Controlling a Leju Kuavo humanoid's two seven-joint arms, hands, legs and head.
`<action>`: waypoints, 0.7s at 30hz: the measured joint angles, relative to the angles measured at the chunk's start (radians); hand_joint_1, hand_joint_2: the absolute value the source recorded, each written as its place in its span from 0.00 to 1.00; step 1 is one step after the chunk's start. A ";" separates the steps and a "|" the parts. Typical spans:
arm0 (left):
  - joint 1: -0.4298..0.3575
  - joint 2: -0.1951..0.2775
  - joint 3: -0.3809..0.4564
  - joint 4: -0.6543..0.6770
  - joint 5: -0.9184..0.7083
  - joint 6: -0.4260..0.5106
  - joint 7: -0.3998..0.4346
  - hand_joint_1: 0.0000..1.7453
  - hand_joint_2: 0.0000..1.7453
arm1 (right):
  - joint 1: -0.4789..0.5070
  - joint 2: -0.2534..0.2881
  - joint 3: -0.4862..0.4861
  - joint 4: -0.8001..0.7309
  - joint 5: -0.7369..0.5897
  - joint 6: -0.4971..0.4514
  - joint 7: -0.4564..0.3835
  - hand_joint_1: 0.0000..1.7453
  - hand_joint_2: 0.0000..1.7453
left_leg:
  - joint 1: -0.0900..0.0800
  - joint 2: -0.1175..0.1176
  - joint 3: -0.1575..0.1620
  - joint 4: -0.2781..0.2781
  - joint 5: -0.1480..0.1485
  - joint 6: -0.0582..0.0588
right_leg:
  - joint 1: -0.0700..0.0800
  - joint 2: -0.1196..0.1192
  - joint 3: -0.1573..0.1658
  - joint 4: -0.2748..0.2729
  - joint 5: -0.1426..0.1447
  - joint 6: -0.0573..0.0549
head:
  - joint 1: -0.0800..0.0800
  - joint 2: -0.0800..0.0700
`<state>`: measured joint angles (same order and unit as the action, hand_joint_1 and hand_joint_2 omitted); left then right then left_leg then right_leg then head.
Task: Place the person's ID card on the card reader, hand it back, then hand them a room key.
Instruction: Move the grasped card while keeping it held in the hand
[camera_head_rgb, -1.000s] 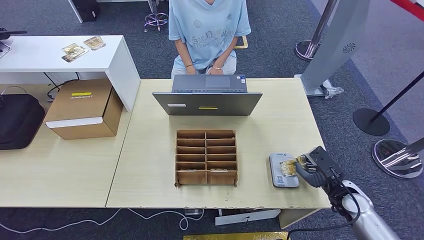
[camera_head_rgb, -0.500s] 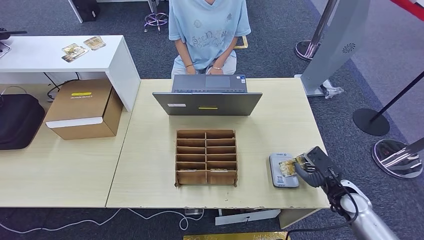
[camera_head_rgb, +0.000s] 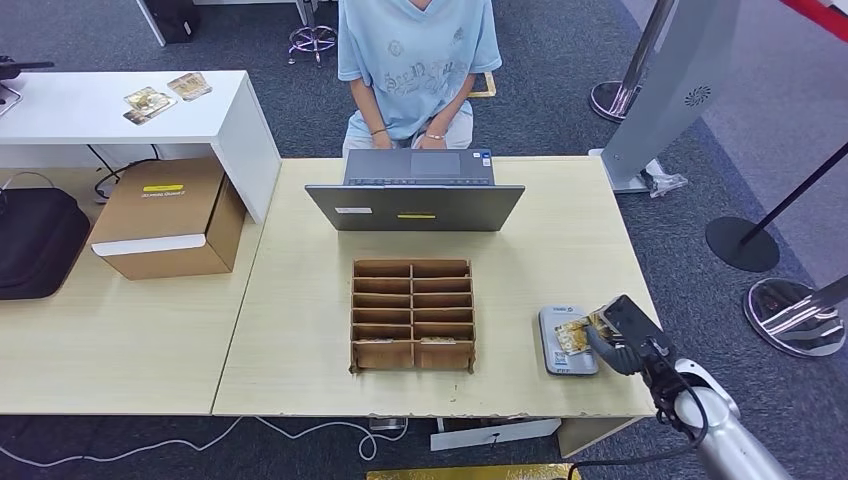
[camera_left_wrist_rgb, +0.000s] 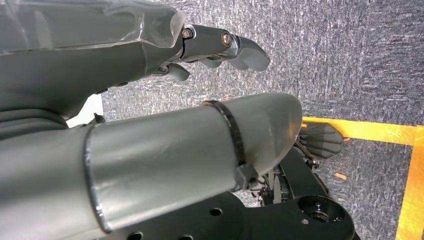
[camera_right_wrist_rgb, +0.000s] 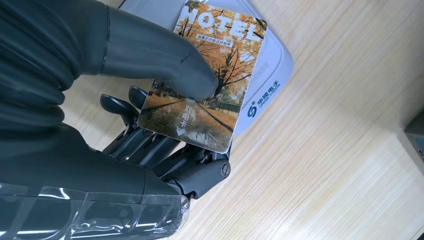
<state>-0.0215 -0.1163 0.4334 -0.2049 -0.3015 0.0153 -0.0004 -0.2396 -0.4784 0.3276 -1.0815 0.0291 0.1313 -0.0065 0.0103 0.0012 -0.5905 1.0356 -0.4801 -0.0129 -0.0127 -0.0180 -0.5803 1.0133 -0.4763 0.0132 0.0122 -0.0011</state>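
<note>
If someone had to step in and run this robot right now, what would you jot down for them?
Right hand: holds the card between thumb and fingers, over the white card reader near the table's right front edge; whether the card touches the reader is unclear.
Left hand: holds nothing, hanging over the carpet.
The person sits behind the laptop. The cardboard organizer stands mid-table, with what look like cards in its front compartments.
Done: card brought to the reader.
Left: hand the card back to the person, then hand over a room key.
</note>
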 joint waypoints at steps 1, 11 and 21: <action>0.000 0.000 0.000 0.000 -0.001 0.000 0.000 0.00 0.00 | 0.002 0.000 -0.001 -0.003 0.003 -0.001 0.001 1.00 1.00 | 0.000 0.000 0.000 0.000 0.000 0.000 | 0.000 0.000 0.000 0.000 0.000 0.000 | 0.000 0.000; 0.000 0.000 0.000 0.000 -0.004 0.000 0.000 0.00 0.00 | 0.020 0.000 -0.009 -0.022 0.014 -0.003 0.003 1.00 1.00 | 0.000 0.000 0.000 0.000 0.000 0.000 | 0.000 0.000 0.000 0.000 0.000 0.000 | 0.000 0.000; 0.000 0.000 0.000 0.000 -0.006 0.000 0.000 0.00 0.00 | 0.021 0.000 -0.009 -0.025 0.024 -0.003 0.003 1.00 1.00 | 0.000 0.000 0.000 0.000 0.000 0.000 | 0.000 0.000 0.000 0.000 0.000 0.000 | 0.000 0.000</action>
<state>-0.0213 -0.1164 0.4334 -0.2049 -0.3079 0.0153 -0.0004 -0.2183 -0.4779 0.3182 -1.1063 0.0531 0.1282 -0.0031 0.0104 0.0011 -0.5905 1.0356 -0.4801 -0.0129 -0.0127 -0.0179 -0.5803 1.0133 -0.4763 0.0132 0.0122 -0.0011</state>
